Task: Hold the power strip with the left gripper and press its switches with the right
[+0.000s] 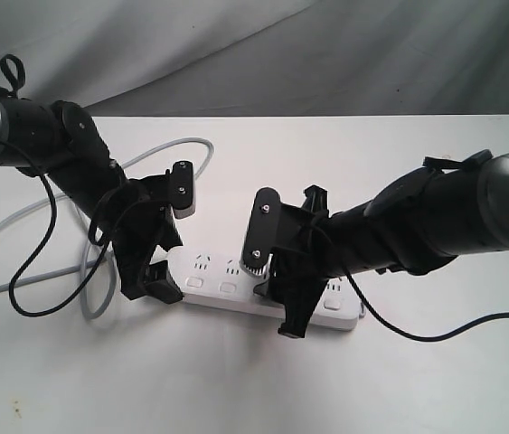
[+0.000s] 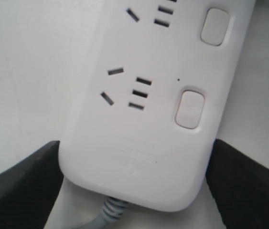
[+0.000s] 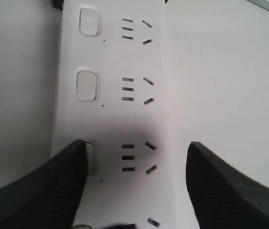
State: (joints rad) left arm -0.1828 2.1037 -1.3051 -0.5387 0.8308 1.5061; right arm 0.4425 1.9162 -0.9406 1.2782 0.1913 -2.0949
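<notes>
Item inspected: long flat white plastic power strip with rounded ends (image 1: 213, 274). It lies flat on the white table (image 1: 417, 149), near the middle, its length running left to right in the exterior view.

Left end: a grey round cord (image 2: 108, 210) leaves the strip through a ribbed sleeve and curls in loose loops across the left part of the table. The black-jawed left gripper on its slim black arm (image 2: 135, 148) is clenched on this end, one finger against each long edge of the strip, just ahead of the sleeve. A faint embossed mark sits on the face there; it cannot be read.

Face: clean and matt. Sockets run in a row, each a cluster of dark slots, some straight and some slanted. Beside each socket sits one of the small white rounded-square push-button switches (image 2: 190, 109), set in a shallow recess, with a tiny dark dot near it.

Right of middle: the black right gripper on its thick dark-grey arm (image 3: 136, 145) hangs over the strip, jaws spread and grasping nothing. One finger (image 3: 48, 186) covers part of a switch at the strip's edge; contact cannot be confirmed. The other finger sits over bare table beyond the far edge.
</notes>
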